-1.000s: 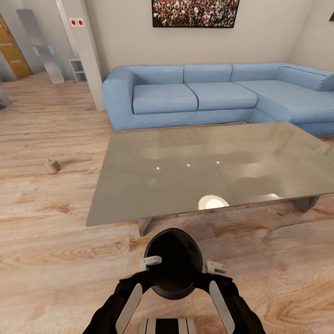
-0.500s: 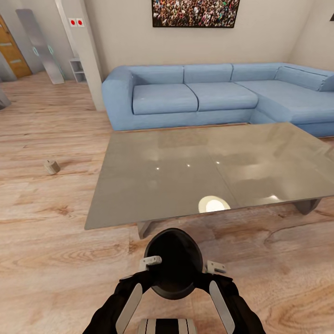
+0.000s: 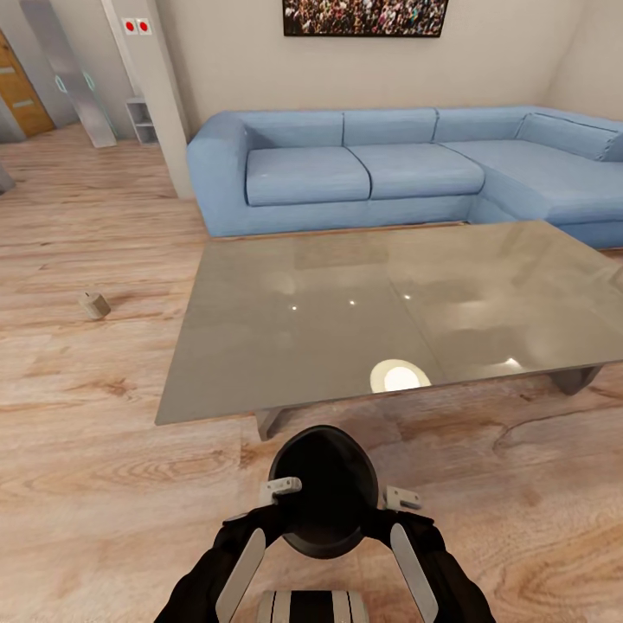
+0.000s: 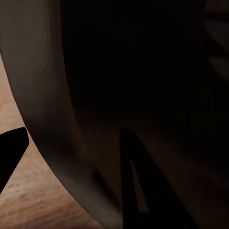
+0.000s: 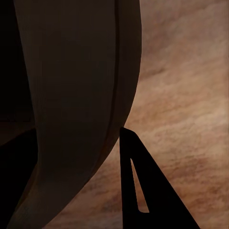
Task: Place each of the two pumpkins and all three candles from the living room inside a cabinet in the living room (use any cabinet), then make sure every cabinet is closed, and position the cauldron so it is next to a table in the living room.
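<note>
Head view: the cauldron (image 3: 324, 493), mouth tilted up toward the camera, is held above the wooden floor (image 3: 104, 450) just short of the desk (image 3: 389, 311). The left claw (image 3: 279, 490) and right claw (image 3: 400, 498) each straddle the rim on opposite sides, one finger inside and one outside, clamped on it. The desk's long axis runs left to right, parallel to the blue sofa (image 3: 372, 173). One candle (image 3: 94, 305) stands upright on the floor, well left of the desk. No legible writing.
</note>
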